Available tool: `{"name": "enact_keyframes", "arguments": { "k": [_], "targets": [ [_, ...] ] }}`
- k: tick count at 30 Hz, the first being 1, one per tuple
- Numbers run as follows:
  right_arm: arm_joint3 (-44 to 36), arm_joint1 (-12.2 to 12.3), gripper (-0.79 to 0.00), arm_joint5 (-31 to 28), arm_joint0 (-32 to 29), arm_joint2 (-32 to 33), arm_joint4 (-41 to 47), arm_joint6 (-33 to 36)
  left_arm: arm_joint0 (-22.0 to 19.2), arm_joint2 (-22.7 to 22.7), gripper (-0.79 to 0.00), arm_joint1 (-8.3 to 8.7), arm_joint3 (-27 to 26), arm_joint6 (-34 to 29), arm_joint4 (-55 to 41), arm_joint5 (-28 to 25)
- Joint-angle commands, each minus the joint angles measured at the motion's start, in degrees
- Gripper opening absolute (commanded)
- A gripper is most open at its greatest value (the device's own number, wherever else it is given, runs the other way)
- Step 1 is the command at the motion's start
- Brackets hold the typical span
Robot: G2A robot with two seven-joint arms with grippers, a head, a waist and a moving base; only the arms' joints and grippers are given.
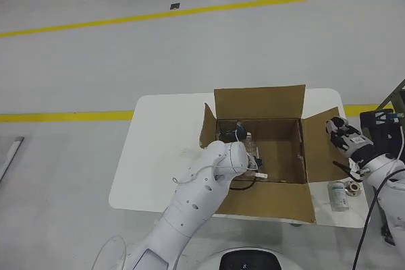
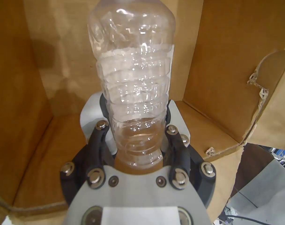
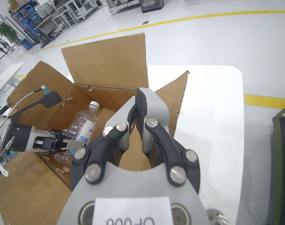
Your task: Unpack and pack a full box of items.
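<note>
left gripper (image 2: 135, 115) is pinching the clear ribbed plastic bottle with a white cap (image 3: 82, 121), one finger on each side, low on the body just above the base. the bottle sits inside the open brown cardboard box (image 1: 260, 102), near the 9 o'clock wall in the top view. can't tell if it rests on the box floor or is held off it. right gripper (image 3: 140, 110) is pressed together on nothing and hangs over the box's 3 o'clock flap. a small pale cylindrical tub (image 1: 337, 196) stands on the white table (image 1: 158, 155) at about 4 o'clock from the box, just beside the flap

handling, my guess: the bottle looks empty or close to it, so very light. its thin walls would dent and crackle under a hard squeeze, and the smooth plastic is a bit slippery, though the ribs give the pads some bite. the base end is a stiffer place to hold, but the long body sticks out past the fingers and could pivot or swing. mid-body at the label would balance better but crushes easier. the neck under the cap is likely the stiffest spot. a light squeeze should be enough, and the cap end needs watching near the box wall and flaps
</note>
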Motion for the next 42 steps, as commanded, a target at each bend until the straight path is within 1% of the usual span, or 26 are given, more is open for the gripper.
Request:
{"name": "enact_keyframes", "arguments": {
  "k": [1, 2, 3, 4, 5, 15, 17, 19, 22, 24, 26, 28, 31, 34, 38, 40, 41, 42],
  "targets": [
    [-0.01, 0.03, -0.785, 0.03, 0.00, 0.11, -0.02, 0.07, -0.35, 0.07, -0.785, -0.21, 0.96, 0.13, -0.39, 0.36],
    [-0.02, 0.04, -0.785, 0.03, -0.01, 0.15, 0.00, 0.09, -0.51, 0.11, -0.637, -0.31, 1.44, 0.28, -0.52, 0.54],
    [-0.02, 0.06, -0.785, 0.01, -0.02, 0.19, 0.02, 0.11, -0.64, 0.13, -0.462, -0.41, 1.88, 0.31, -0.73, 0.67],
    [0.00, 0.07, -0.785, 0.08, -0.03, 0.23, 0.06, 0.08, -0.82, 0.16, -0.206, -0.51, 2.25, 0.30, -0.89, 0.78],
    [-0.02, 0.08, -0.785, 0.10, -0.05, 0.23, 0.07, 0.07, -0.97, 0.24, 0.000, -0.60, 2.63, 0.24, -1.03, 0.74],
    [0.21, 0.26, -0.785, -0.57, 0.10, 0.57, 0.20, 0.55, -1.61, -0.13, 0.000, -1.20, 5.98, 1.99, -2.08, 1.27],
    [0.15, 0.34, -0.785, -0.76, 0.04, 1.24, 0.41, 0.62, -1.70, -0.17, 0.000, -1.31, 6.20, 2.44, -2.29, 1.08],
    [-0.18, 0.43, -0.785, -0.75, -0.14, 2.48, 1.37, 0.71, -1.67, -0.31, 0.000, -1.37, 5.36, 3.24, -2.61, 0.00],
    [-1.21, 0.65, -0.785, -0.36, -0.56, 5.51, 3.10, 1.51, -1.27, -0.88, 0.000, -1.25, 3.22, 4.59, -2.87, -2.24],
    [-1.98, 0.90, -0.785, 0.63, -0.96, 7.87, 3.36, 3.79, -0.86, -1.30, 0.000, -1.05, 1.19, 5.16, -2.55, -3.60],
    [-2.71, 1.20, -0.785, 1.93, -1.18, 10.24, 3.68, 7.22, -0.38, -1.69, 0.000, -0.75, -1.42, 5.54, -1.73, -5.08],
    [-3.37, 1.63, -0.785, 3.05, -1.37, 12.45, 2.38, 12.05, 0.19, -2.09, 0.000, -0.39, -4.43, 5.59, -0.59, -6.65],
    [-3.83, 2.25, -0.785, 3.51, -1.58, 15.39, 0.65, 18.04, 1.49, -2.84, 0.000, 0.25, -8.93, 5.40, 1.49, -8.46],
    [-2.41, 2.76, -0.785, 2.94, -2.01, 16.44, -0.74, 23.63, 2.95, -4.05, 0.000, 0.82, -13.46, 5.26, 2.34, -10.31],
    [0.70, 3.28, -0.785, 1.24, -2.80, 14.76, -2.90, 30.24, 4.45, -5.12, 0.000, 1.44, -18.29, 4.65, 4.19, -11.84],
    [1.92, 3.48, -0.767, 0.31, -2.90, 13.25, -3.70, 33.07, 5.05, -5.34, 0.000, 1.65, -19.88, 4.45, 5.29, -12.14],
    [2.29, 3.56, -0.745, 0.15, -3.01, 12.44, -4.37, 34.39, 5.30, -5.39, 0.000, 1.74, -20.45, 4.31, 5.89, -12.24],
    [2.47, 3.65, -0.637, -0.35, -3.11, 11.32, -5.03, 35.93, 5.47, -5.34, 0.000, 1.83, -20.93, 4.03, 6.61, -12.43]
  ]
}}
